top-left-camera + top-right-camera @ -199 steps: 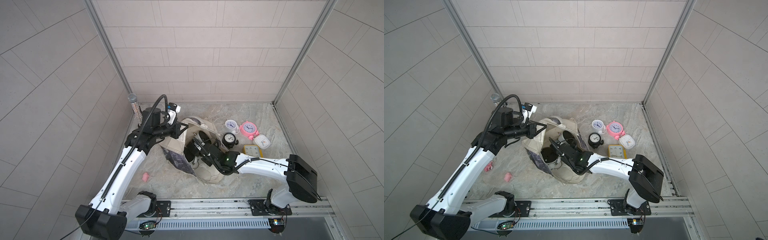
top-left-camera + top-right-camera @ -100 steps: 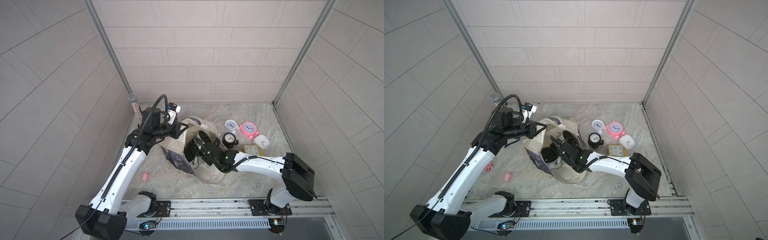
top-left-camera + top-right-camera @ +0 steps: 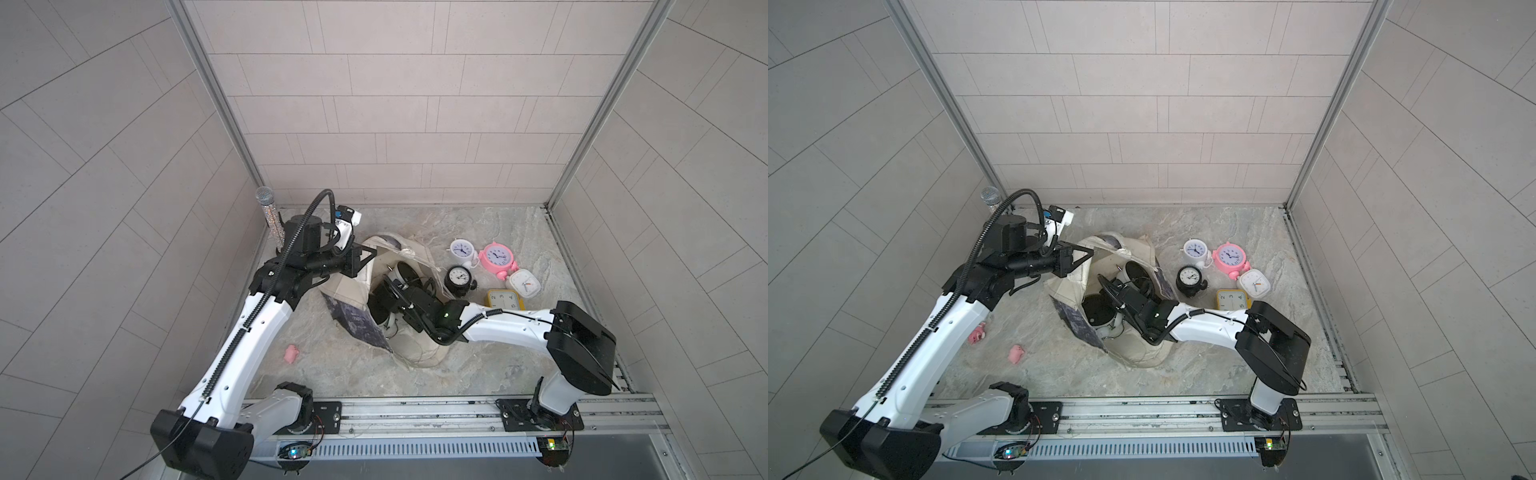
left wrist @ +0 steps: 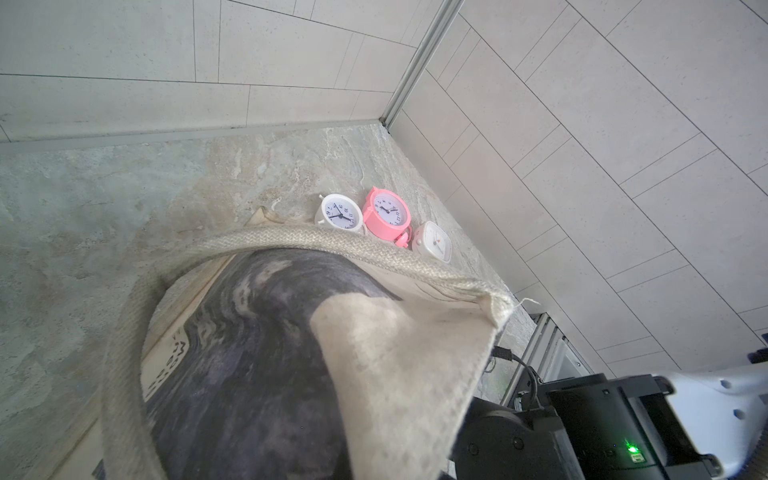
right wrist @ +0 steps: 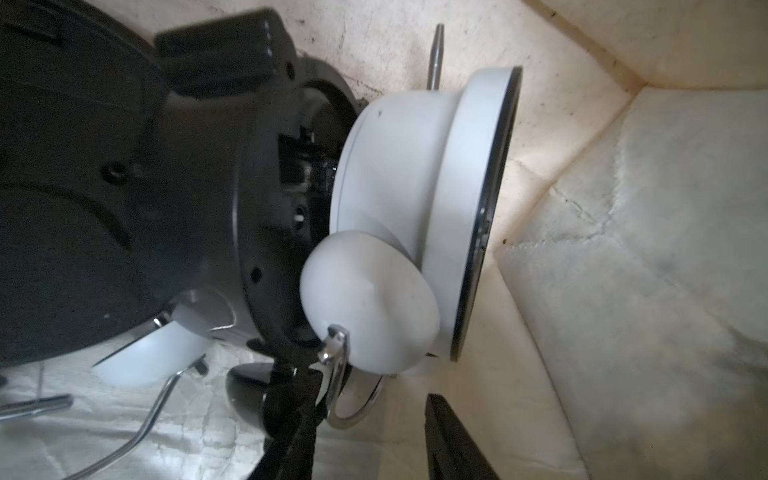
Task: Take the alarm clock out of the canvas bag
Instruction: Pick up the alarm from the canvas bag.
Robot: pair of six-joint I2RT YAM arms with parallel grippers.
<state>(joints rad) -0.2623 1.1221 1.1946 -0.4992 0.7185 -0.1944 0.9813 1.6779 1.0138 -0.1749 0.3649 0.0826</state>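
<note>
**Cream canvas bag held open, white clock lying inside**

White plastic shows deep in the canvas bag [image 3: 409, 347]: the alarm clock [image 5: 399, 174] lies on its side on the lining, one bell and its wire handle turned toward the right tool [image 5: 370, 405]. That tool is down in the bag's mouth, its fingers [image 5: 451, 440] parted and gripping nothing, with the wire handle between them. A dark-backed clock [image 5: 104, 187] lies against the white one.

The bag slumps at the middle of the tabletop [image 3: 498, 374]. The left tool [image 3: 371, 257] is pinched tight on the bag's rim on the side facing the left edge, holding it up.

Between the bag and the right edge sit a black clock [image 3: 458, 279], a white round clock [image 3: 461, 250], a pink clock [image 3: 494, 257], a white square clock [image 3: 524, 282] and a yellow clock [image 3: 503, 300]. A pink scrap [image 3: 291, 353] lies toward the front left corner, and a glittery microphone [image 3: 270, 216] stands in the rear left corner.
</note>
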